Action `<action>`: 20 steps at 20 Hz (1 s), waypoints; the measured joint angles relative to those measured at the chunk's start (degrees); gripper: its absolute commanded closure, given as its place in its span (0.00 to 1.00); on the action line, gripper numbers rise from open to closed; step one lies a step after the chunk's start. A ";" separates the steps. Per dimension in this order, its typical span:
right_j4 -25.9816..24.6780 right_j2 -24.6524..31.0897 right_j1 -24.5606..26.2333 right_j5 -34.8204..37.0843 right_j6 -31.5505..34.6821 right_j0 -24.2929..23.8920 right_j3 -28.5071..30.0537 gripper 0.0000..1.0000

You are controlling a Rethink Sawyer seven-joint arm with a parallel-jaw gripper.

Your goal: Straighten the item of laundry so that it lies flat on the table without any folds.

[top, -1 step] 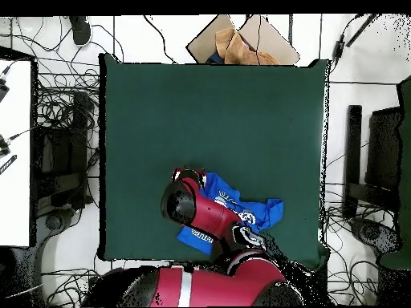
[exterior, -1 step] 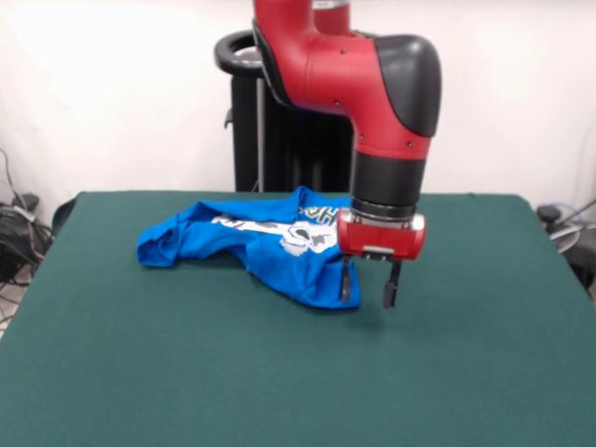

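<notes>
Green table (exterior, -1 step: 484,372) is holding a bunched-up blue shirt (exterior, -1 step: 251,244), stretching sideways, and the gripper (exterior, -1 step: 370,283) is hanging open, empty, touching its near corner.

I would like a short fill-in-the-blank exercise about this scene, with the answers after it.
1. The T-shirt is bright ____.
2. The T-shirt lies ____, not flat.
3. The table has a dark ____ cover.
4. The gripper hangs with its jaws ____ at the shirt's edge.

Answers: blue; crumpled; green; open
</notes>
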 measured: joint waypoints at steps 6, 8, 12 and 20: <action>0.21 -0.06 -2.10 3.48 0.00 1.61 1.33 0.00; 0.22 -0.06 -2.64 3.56 0.00 1.95 1.86 0.00; 0.25 -0.28 -2.81 3.27 0.00 2.64 2.95 0.00; 0.52 -1.60 0.41 -7.35 0.02 6.37 3.34 0.00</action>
